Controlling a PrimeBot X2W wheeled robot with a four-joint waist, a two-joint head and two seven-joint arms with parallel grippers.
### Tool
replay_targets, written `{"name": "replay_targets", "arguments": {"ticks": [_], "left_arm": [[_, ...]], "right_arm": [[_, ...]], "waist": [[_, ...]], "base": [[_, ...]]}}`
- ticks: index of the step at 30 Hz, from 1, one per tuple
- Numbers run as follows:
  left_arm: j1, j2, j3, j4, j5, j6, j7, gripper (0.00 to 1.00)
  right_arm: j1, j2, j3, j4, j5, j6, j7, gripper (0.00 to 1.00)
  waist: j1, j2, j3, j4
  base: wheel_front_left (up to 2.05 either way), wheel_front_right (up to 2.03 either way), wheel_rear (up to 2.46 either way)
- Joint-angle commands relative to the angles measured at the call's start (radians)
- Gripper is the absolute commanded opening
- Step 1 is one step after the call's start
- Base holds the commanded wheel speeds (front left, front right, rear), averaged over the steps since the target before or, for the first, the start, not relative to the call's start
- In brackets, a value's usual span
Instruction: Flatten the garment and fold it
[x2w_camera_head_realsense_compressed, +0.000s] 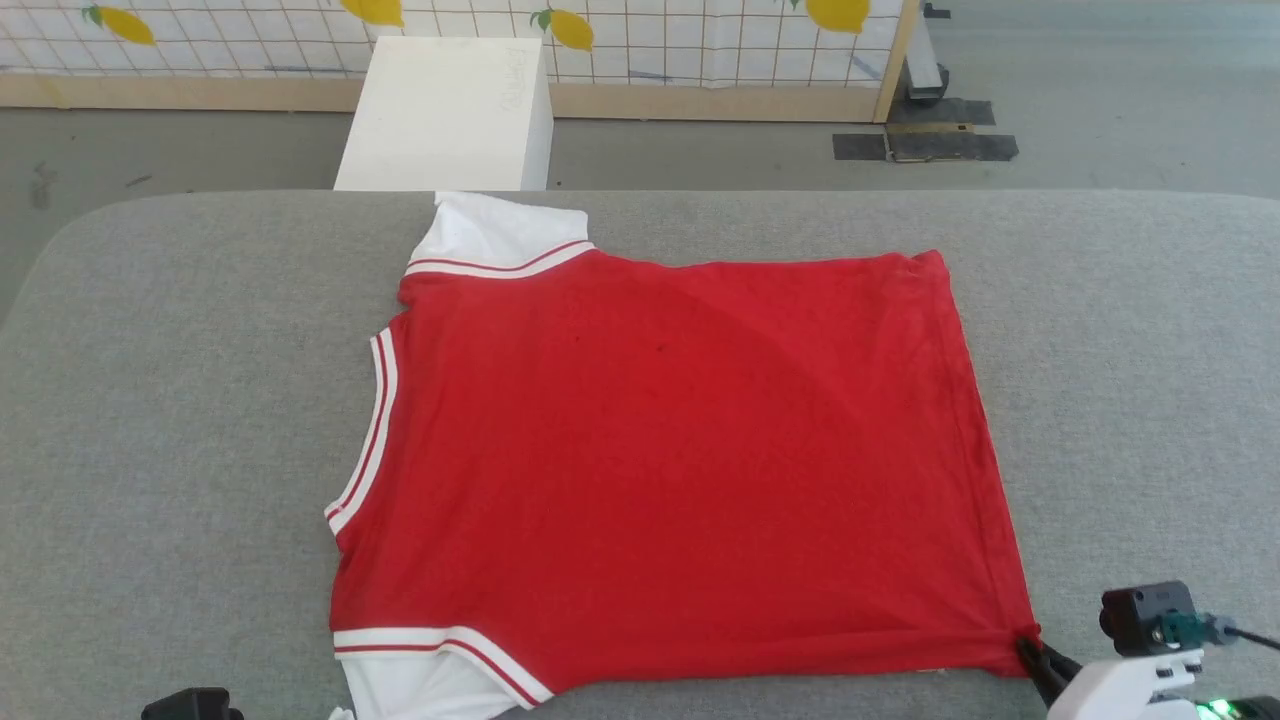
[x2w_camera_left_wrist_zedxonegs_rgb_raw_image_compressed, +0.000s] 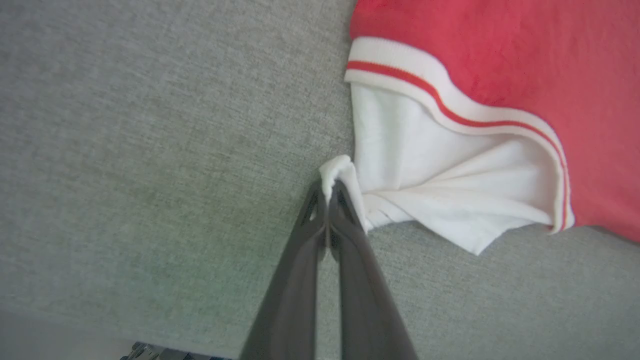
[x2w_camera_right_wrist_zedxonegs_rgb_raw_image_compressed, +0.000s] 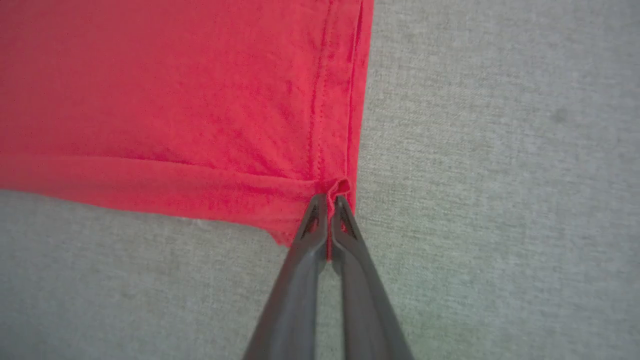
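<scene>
At garment (x2w_camera_head_realsense_compressed: 660, 450) near corners: left pincer (x2w_camera_left_wrist_zedxonegs_rgb_raw_image_compressed: 328, 189), right pincer (x2w_camera_right_wrist_zedxonegs_rgb_raw_image_compressed: 328, 201) clamped, lying low.

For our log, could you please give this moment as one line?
garment flat, unfolded | left gripper pinches sleeve | right gripper pinches hem corner

Garment (x2w_camera_head_realsense_compressed: 680, 450): matt cloth; table (x2w_camera_head_realsense_compressed: 180, 400) cover: rough grey weave, prob. fabric.

Head camera: high, facing forward and down, takes in most of the shirt (x2w_camera_head_realsense_compressed: 660, 450) on the grey table (x2w_camera_head_realsense_compressed: 180, 400). Left wrist camera: close, sighting along left claw (x2w_camera_left_wrist_zedxonegs_rgb_raw_image_compressed: 330, 187), sleeve (x2w_camera_left_wrist_zedxonegs_rgb_raw_image_compressed: 425, 170) just right of its tips. Right wrist camera: close, along right claw (x2w_camera_right_wrist_zedxonegs_rgb_raw_image_compressed: 328, 200), hem corner (x2w_camera_right_wrist_zedxonegs_rgb_raw_image_compressed: 340, 187) at its tips. Head view shares only the right spot.
</scene>
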Motion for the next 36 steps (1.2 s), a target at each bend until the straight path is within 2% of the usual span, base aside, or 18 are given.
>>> {"name": "replay_targets", "arguments": {"ticks": [1, 4, 10, 14, 17, 28, 33, 36], "left_arm": [[0.019, 0.008, -0.001, -0.008, 0.025, 0.008, -0.018, 0.0], [0.005, -0.009, -0.014, -0.023, 0.082, 0.013, -0.106, 0.0], [-0.081, -0.087, -0.061, 0.014, 0.215, 0.024, -0.355, 0.0], [-0.152, -0.108, -0.072, 0.055, 0.286, 0.024, -0.504, 0.0], [-0.214, -0.112, -0.073, 0.085, 0.317, 0.016, -0.567, 0.0], [-0.491, -0.071, -0.097, 0.186, 0.363, -0.064, -0.576, 0.0], [-0.608, -0.043, -0.096, 0.259, 0.357, -0.091, -0.531, 0.0], [-0.685, -0.026, -0.094, 0.355, 0.331, -0.106, -0.439, 0.0]], "right_arm": [[0.023, 0.006, -0.008, -0.021, 0.0, -0.002, -0.009, 0.0], [0.045, 0.034, -0.019, -0.042, -0.004, -0.002, -0.067, 0.0], [0.038, 0.081, -0.006, -0.013, -0.034, -0.002, -0.272, 0.0], [0.008, 0.089, 0.013, 0.019, -0.055, -0.002, -0.386, 0.0], [-0.027, 0.083, 0.025, 0.038, -0.067, -0.002, -0.436, 0.0], [-0.185, 0.034, 0.067, 0.051, -0.082, -0.002, -0.425, 0.0], [-0.272, 0.021, 0.081, 0.087, -0.077, -0.002, -0.387, 0.0], [-0.35, 0.011, 0.09, 0.14, -0.056, -0.002, -0.321, 0.0]], "waist": [[0.0001, 0.0, 0.0, -0.004], [0.0001, 0.0, 0.003, -0.006], [0.0001, 0.0, 0.009, -0.004], [0.0001, 0.0, 0.011, -0.006], [0.0001, 0.0, 0.014, -0.007], [0.0001, 0.0, 0.059, -0.024], [0.0001, 0.0, 0.1, -0.037], [0.0001, 0.0, 0.146, -0.046]], "base": [[0.0, 0.0, 0.0], [0.0, 0.0, 0.0], [0.0, 0.0, 0.0], [0.0, 0.0, 0.0], [0.0, 0.0, 0.0], [0.0, 0.0, 0.0], [0.0, 0.0, 0.0], [0.0, 0.0, 0.0]]}}
